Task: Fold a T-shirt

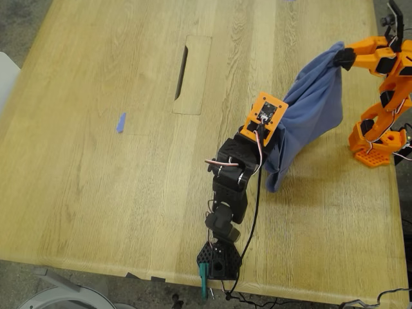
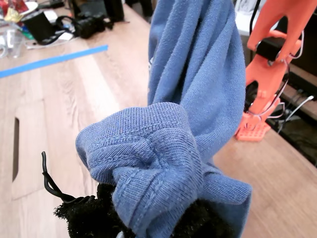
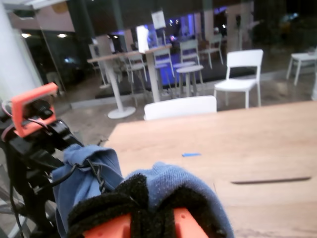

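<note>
Above the counter (image 1: 96,193): shirt (image 1: 309,109) hanging bunched, lifted between both hands.
First hand (image 2: 148,218) and second hand (image 3: 143,208) each clamped on cloth; next, likely spreading apart, laying flat before folding.

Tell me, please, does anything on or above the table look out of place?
Yes: the T-shirt hangs bunched in the air between my first gripper and my second gripper, not spread flat. A small blue scrap lies stray on the table.

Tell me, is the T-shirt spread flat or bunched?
Bunched: the T-shirt hangs crumpled above the table, clamped in both arms' jaws.
</note>
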